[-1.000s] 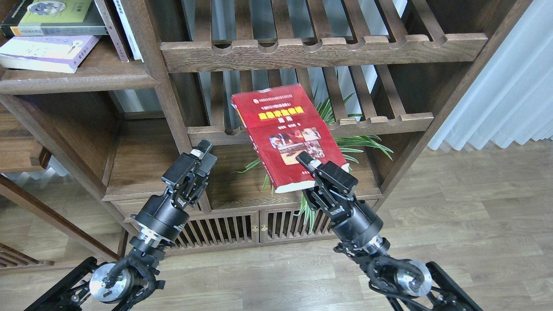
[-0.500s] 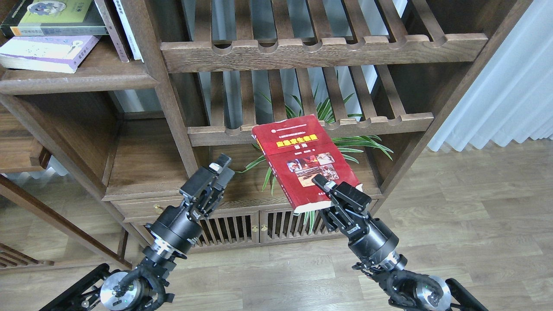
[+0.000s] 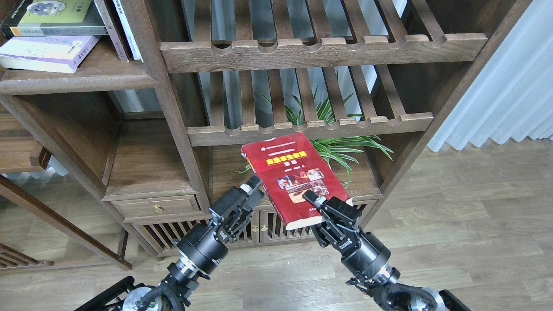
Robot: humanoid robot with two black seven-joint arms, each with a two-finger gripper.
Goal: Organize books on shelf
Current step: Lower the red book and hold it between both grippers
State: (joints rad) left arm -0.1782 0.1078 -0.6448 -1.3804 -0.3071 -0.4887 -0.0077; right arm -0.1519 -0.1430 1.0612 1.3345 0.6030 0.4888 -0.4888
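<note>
Two books lie stacked at far left on the shelf, a green book over a lavender book, with more books leaning upright just beside them. Lower down, the left gripper points up at the left edge of the red book, its tip right at the spine, though whether its fingers are apart or together cannot be told. That book is tilted in the air in front of the plant and below the slatted rack, pinched at its near corner by the right gripper, one of whose fingers lies on the cover.
</note>
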